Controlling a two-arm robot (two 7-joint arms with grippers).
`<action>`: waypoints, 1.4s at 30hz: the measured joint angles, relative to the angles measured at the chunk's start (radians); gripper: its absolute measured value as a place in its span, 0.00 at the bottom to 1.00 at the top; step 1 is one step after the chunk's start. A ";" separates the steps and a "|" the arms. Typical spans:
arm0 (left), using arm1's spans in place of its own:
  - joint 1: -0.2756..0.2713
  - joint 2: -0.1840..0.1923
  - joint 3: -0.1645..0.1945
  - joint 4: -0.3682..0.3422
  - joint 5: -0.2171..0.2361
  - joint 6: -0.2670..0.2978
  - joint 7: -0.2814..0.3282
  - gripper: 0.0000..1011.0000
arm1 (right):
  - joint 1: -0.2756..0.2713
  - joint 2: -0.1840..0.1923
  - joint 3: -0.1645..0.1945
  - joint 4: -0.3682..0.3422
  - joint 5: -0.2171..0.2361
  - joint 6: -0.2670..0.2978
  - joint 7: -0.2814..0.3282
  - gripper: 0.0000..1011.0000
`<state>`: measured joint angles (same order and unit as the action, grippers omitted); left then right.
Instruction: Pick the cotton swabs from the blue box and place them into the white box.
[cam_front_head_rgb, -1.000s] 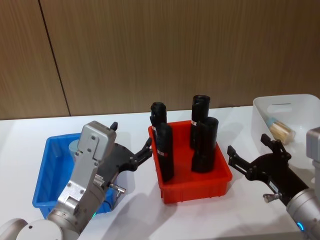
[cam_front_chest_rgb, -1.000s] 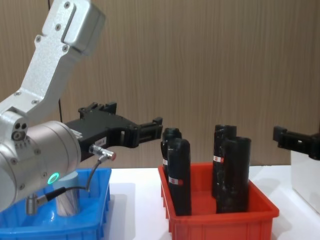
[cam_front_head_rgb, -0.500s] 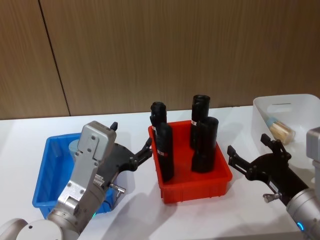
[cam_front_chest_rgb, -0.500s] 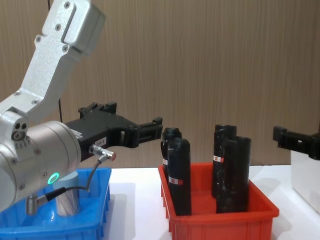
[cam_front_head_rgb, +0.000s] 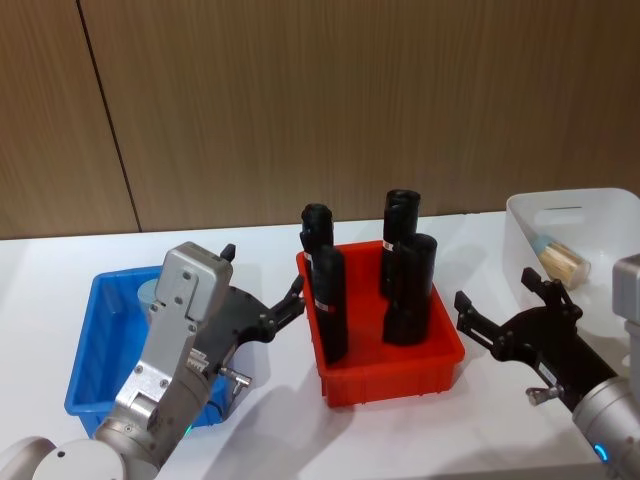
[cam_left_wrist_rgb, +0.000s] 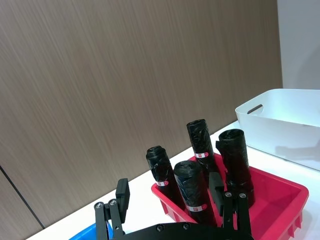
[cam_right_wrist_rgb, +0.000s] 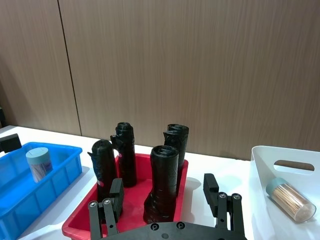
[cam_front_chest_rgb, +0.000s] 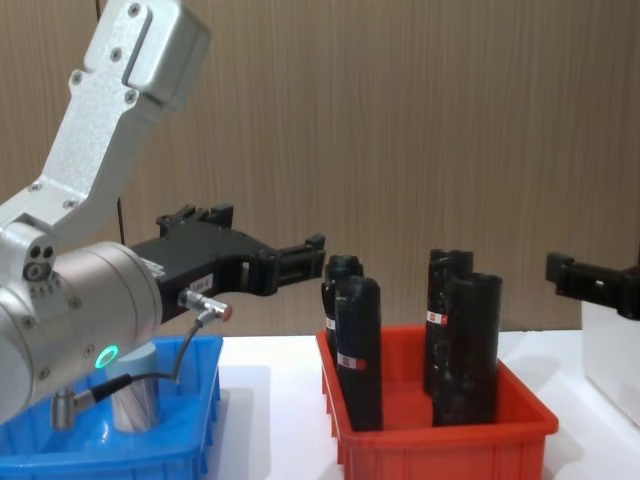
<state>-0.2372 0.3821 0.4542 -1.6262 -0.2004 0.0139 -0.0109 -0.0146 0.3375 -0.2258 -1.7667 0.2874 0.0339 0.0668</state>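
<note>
One cotton swab jar (cam_front_head_rgb: 148, 293) with a pale lid stands upright in the blue box (cam_front_head_rgb: 82, 350), half hidden behind my left arm; it also appears in the right wrist view as the jar (cam_right_wrist_rgb: 38, 162) and low in the chest view as the jar (cam_front_chest_rgb: 135, 392). Another swab jar (cam_front_head_rgb: 560, 258) lies on its side in the white box (cam_front_head_rgb: 570, 197). My left gripper (cam_front_head_rgb: 262, 272) hovers open and empty over the blue box's right edge, pointing toward the red bin. My right gripper (cam_front_head_rgb: 495, 290) is open and empty, between the red bin and the white box.
A red bin (cam_front_head_rgb: 390, 375) with several tall black cylinders (cam_front_head_rgb: 410, 290) stands between the two boxes, in front of both grippers. A wooden wall runs behind the white table. Bare tabletop lies in front of the red bin.
</note>
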 joint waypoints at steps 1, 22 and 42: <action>0.000 0.000 0.000 0.000 0.000 0.000 0.000 0.99 | 0.000 0.000 0.000 0.000 0.000 0.000 0.000 0.99; 0.000 0.000 0.000 0.000 0.000 0.000 0.000 0.99 | 0.063 0.008 0.019 0.082 0.021 0.010 0.124 0.99; 0.000 0.000 0.000 0.000 0.000 0.000 0.000 0.99 | 0.274 -0.030 0.034 0.373 0.063 0.014 0.340 0.99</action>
<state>-0.2371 0.3821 0.4542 -1.6262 -0.2004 0.0138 -0.0110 0.2593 0.3075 -0.1915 -1.3933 0.3502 0.0478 0.4067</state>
